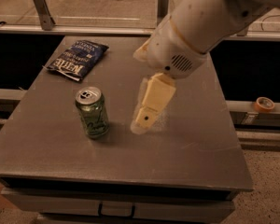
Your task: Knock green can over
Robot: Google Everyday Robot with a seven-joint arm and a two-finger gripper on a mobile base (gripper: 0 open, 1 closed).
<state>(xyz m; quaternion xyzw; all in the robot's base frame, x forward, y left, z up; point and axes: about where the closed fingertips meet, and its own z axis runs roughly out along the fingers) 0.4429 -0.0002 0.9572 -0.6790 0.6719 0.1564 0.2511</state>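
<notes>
The green can (92, 113) stands upright on the grey table (196, 143), left of centre, with a silver top and pull tab. My gripper (143, 123) hangs down from the big white arm (205, 17) over the middle of the table. It is to the right of the can, a short gap apart and not touching it. Its tip is a little higher than the can's top.
A dark blue chip bag (78, 59) lies at the table's back left. A roll of tape (264, 104) sits on a ledge to the right of the table. A metal rail runs behind the table. The arm hides the back right of the table.
</notes>
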